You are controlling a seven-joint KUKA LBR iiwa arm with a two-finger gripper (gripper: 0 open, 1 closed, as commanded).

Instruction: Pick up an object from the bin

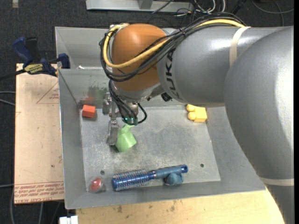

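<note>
Gripper (113, 136) low over centre-left floor of bin (71, 139); whether open or closed cannot be told. Light-green cone-like piece (126, 141) lies directly at its view-right side, apparently touching. Blue hairbrush (148, 176) well apart, along front wall.

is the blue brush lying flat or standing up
Lying flat: the blue brush stretches lengthwise on the bin floor near the front wall, bristled head to the left, handle to the right.

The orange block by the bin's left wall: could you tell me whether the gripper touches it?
Apart. The camera view shows bare bin floor between the orange block and the gripper, which is beside a green piece.
</note>
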